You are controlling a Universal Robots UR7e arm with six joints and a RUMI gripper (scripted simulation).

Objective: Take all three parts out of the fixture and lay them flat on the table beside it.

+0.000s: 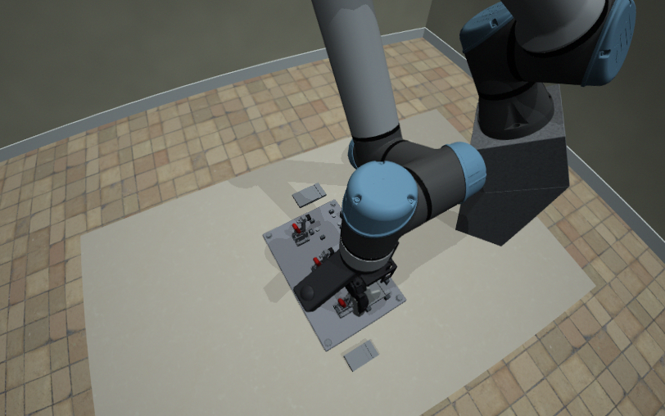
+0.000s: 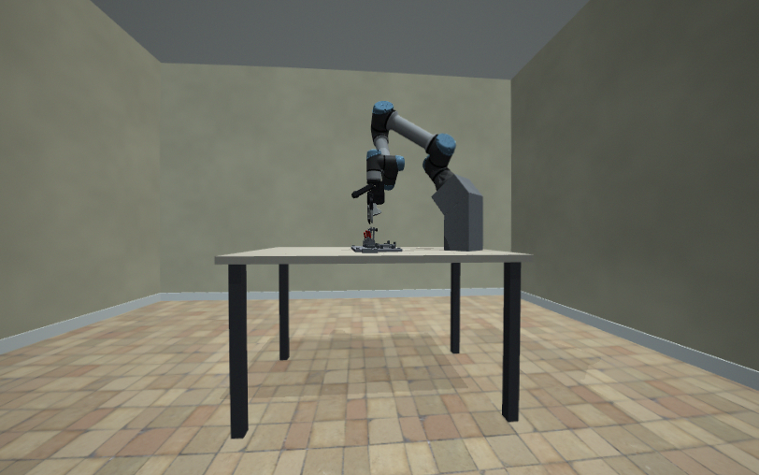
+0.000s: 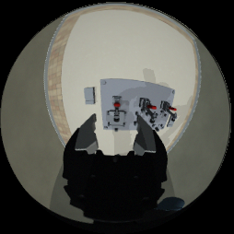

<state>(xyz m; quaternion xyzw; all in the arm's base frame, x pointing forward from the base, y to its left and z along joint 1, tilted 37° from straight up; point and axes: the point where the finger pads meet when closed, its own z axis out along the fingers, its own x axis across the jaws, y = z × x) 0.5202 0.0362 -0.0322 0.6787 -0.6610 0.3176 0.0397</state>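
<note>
Tiled flooring surrounds the pale surface [image 1: 171,294] [image 2: 251,259] [image 3: 115,41], where the grey fixture [image 1: 285,257] [image 3: 124,87] lies with its long axis running from upper left to lower right as the top view shows it. Two flat grey parts lie on the surface just beside its short ends, apart from it: the upper part [image 1: 309,196] and the lower part [image 1: 360,355] [image 3: 89,96]. Both have their long axes across the fixture's, pointing lower left to upper right in the top view, with a dark line near the upper-right end. Whether the third is seated in the fixture cannot be told. Above the end nearer the lower part, the claw [image 1: 361,304] [image 2: 369,222] [image 3: 116,114] points down, fingers apart and gripping nothing, over a red-handled clamp [image 1: 339,307] [image 3: 117,105].
</note>
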